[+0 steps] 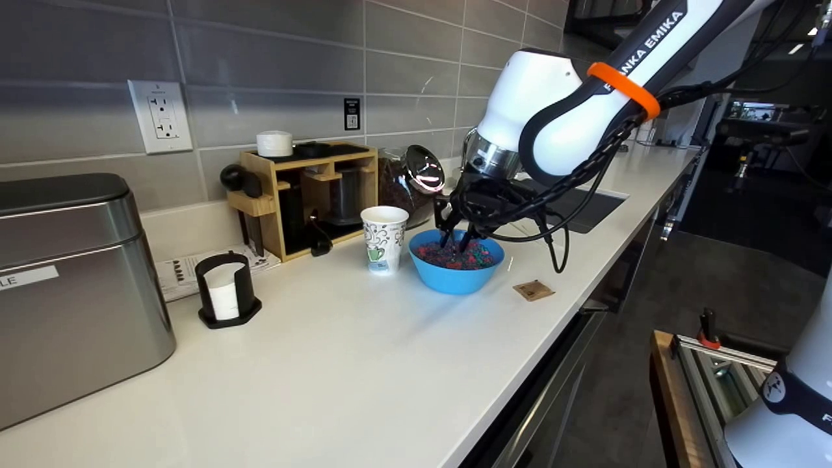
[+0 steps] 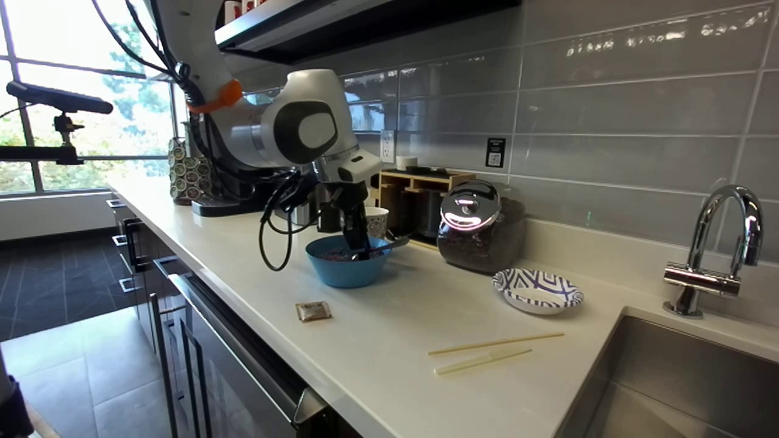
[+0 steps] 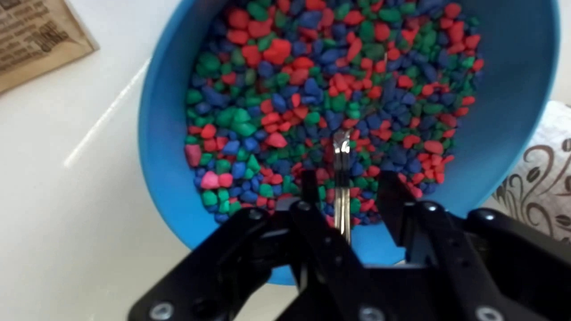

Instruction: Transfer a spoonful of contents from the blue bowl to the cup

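The blue bowl (image 1: 455, 281) stands on the counter, also in an exterior view (image 2: 347, 275) and the wrist view (image 3: 163, 151). It holds small red, green and blue stones (image 3: 285, 89). A metal spoon (image 3: 342, 178) lies on the stones, its scoop end not distinguishable; one end sticks out past the rim in an exterior view (image 2: 397, 243). My gripper (image 3: 350, 180) points down into the bowl, fingers apart on either side of the spoon, with gaps visible. It also shows in an exterior view (image 1: 454, 244). The white patterned cup (image 1: 385, 240) stands upright beside the bowl, partly hidden in an exterior view (image 2: 377, 222).
A wooden rack (image 1: 271, 174) and a glass jar (image 2: 481, 231) stand behind the bowl and cup. A brown sachet (image 1: 534, 290) lies near the counter's front edge. A patterned paper bowl (image 2: 538, 292), thin sticks (image 2: 496, 344), a black holder (image 1: 244, 289) and a steel bin (image 1: 78, 299) are around.
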